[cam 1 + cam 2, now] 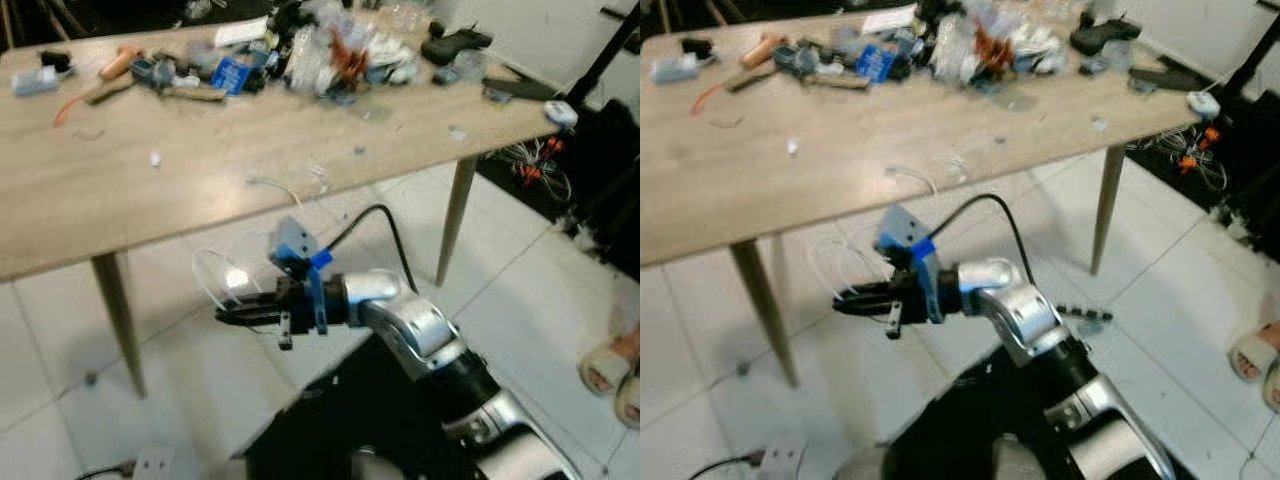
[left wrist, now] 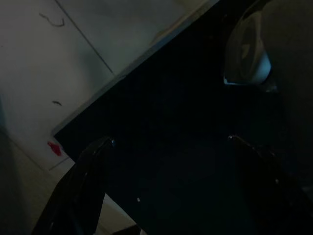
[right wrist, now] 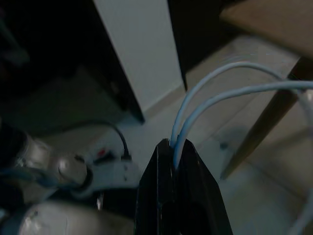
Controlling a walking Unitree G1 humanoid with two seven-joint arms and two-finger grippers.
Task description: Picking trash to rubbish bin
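My right gripper (image 1: 225, 316) is stretched out level in front of me, below the table edge and above the tiled floor (image 1: 520, 300), fingers pointing to my left. The two black fingers (image 3: 182, 196) are pressed together on a thin white cable (image 3: 215, 93): in the right wrist view two pale strands leave the fingertips side by side and arc away. From the head views the cable loops (image 1: 212, 268) upward from the fingertips, just beside the gripper, and a strand of it runs onto the table edge (image 1: 275, 186).

My left gripper (image 2: 168, 142) hangs over something dark on the floor, its fingers spread wide with nothing between them; a pale rounded object (image 2: 249, 58) lies well beyond them.

Behind the gripper stands the wooden table (image 1: 120, 190) on slanted legs. Along its far side sits a heap of clutter (image 1: 330, 50): clear plastic wrapping, a blue packet (image 1: 232, 74), an orange-handled tool (image 1: 118, 64) and a black device (image 1: 455, 43). A power strip (image 1: 150, 462) lies on the floor at my left, and sandals (image 1: 612, 370) at my right.
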